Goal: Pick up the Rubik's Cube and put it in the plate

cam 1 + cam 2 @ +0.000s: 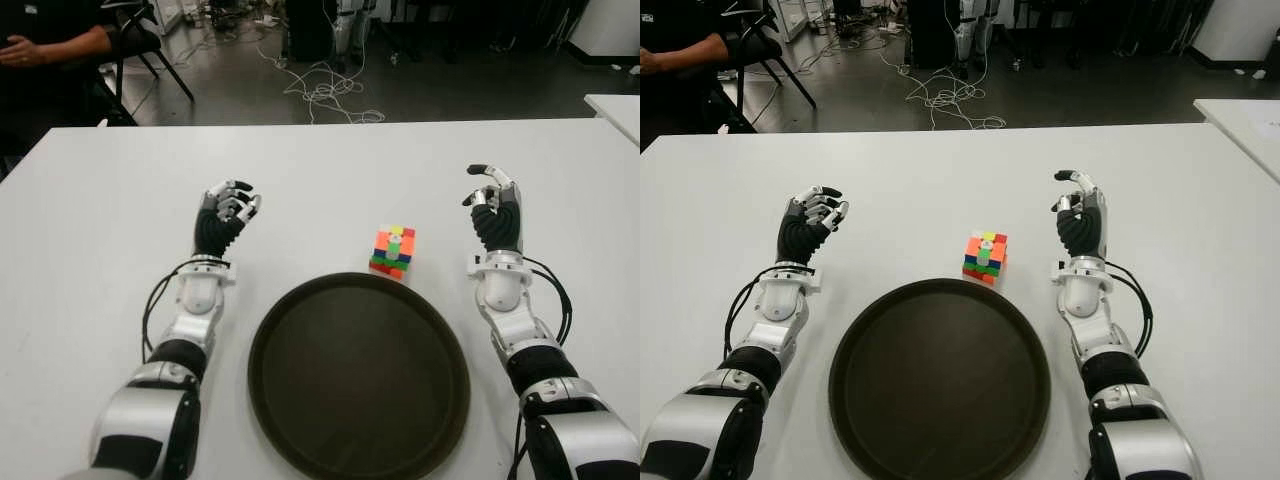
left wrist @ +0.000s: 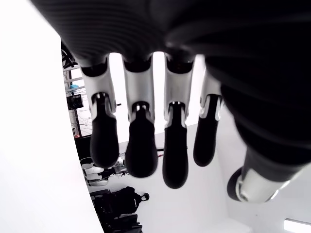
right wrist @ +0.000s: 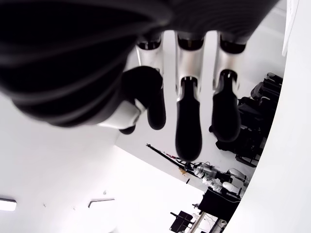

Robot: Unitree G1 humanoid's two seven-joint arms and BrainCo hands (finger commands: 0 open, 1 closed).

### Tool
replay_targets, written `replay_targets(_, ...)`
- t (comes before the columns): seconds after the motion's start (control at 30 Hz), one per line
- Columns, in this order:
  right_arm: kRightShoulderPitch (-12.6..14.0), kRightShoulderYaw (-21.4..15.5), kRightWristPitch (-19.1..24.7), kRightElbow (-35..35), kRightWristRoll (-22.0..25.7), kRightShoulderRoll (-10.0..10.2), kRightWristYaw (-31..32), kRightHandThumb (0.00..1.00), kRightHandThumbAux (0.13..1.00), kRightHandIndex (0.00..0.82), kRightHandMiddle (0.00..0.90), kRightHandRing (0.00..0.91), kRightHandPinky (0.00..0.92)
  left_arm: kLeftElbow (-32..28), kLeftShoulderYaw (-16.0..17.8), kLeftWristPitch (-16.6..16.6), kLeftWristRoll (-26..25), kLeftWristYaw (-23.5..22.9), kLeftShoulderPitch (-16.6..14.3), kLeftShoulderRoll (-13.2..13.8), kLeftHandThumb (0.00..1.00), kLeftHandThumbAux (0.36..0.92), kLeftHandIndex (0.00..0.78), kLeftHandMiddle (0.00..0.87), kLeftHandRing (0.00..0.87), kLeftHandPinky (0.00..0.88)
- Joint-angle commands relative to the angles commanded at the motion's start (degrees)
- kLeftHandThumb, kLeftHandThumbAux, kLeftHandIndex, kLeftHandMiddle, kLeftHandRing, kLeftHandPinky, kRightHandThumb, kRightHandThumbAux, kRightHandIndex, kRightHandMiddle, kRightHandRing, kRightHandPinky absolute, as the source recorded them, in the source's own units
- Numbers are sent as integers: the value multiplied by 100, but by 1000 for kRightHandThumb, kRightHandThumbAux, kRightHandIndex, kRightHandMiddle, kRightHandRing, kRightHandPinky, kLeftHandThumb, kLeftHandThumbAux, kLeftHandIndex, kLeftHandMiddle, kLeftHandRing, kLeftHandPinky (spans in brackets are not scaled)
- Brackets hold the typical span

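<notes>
Nearest the head camera lies the round dark brown plate (image 1: 358,380) on the white table (image 1: 100,200), with the multicoloured Rubik's Cube (image 1: 393,250) just beyond its far rim. Nothing is grasped yet. The right hand (image 1: 495,212), nearer the cube, would have to reach across to it. The left hand (image 1: 227,215) shows left of the plate. Both wrist views show relaxed, empty fingers (image 3: 188,124), which the eye views leave less clear.

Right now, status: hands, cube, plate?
Left hand and right hand mostly closed, empty. Cube on table, just beyond plate. Nothing in the way.
</notes>
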Motion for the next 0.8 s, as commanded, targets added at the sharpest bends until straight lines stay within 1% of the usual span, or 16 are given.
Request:
replay_targets(0.03,0,-16,47,-17,50,17,57,932,675,344,465,528,491,0,7,23,-30,-77,-6,1,742,693,395,393,433,402)
replay_targets(0.07,0,-28,79,-29,85,29,97,909,680,350,463,487,457,0,14,39,-51,-130,-9,1,658,668,349,358,393,369)
replay_targets(0.1,0,-49,91,-31,144,44,159,876,687,359,459,426,408,0,30,64,-87,-209,-12,-1,531,633,282,308,336,322)
replay_targets(0.13,1,-63,100,-36,186,54,204,802,704,372,377,357,337,-1,43,82,-113,-268,-14,-3,418,618,227,257,277,267)
replay_targets(0.2,10,-73,82,-37,234,48,268,738,720,384,305,297,276,-7,61,113,-154,-354,-17,-8,319,605,178,214,226,220)
replay_targets(0.23,12,-71,67,-29,245,40,290,629,726,333,278,267,235,-8,65,127,-172,-386,-20,-9,285,604,163,197,205,196)
replay_targets(0.27,0,-56,8,22,237,7,319,451,740,258,240,223,174,4,75,157,-202,-442,-30,-12,235,603,139,173,174,161)
replay_targets(0.3,-10,-44,-33,59,230,-16,340,298,765,203,200,174,121,12,82,178,-224,-482,-37,-13,179,608,114,144,135,124)
replay_targets(0.33,-16,-25,-76,88,206,-54,361,242,774,183,186,157,102,16,85,192,-241,-515,-38,-18,158,610,106,133,121,111)
replay_targets(0.37,-16,-13,-106,103,189,-80,377,155,792,149,160,127,75,14,86,200,-253,-536,-36,-22,121,618,88,114,95,88)
replay_targets(0.4,-18,12,-136,115,145,-121,390,99,803,127,144,108,57,35,86,208,-262,-559,-41,-25,96,623,77,101,79,73)
replay_targets(0.43,-18,28,-159,121,115,-151,400,63,814,103,124,89,46,48,86,214,-268,-575,-43,-27,72,634,69,93,64,60)
replay_targets(0.57,-48,82,-220,161,1,-255,400,16,836,61,89,59,36,66,73,216,-259,-638,-36,-33,20,652,55,80,40,39)
replay_targets(0.67,-75,85,-215,80,-55,-356,425,5,851,46,74,49,36,71,40,238,-228,-707,-34,-24,6,649,47,74,30,25)
replay_targets(0.8,-107,83,-106,-137,-135,-484,452,0,845,42,74,52,28,69,-6,300,-184,-775,-34,-3,1,624,47,69,21,13)
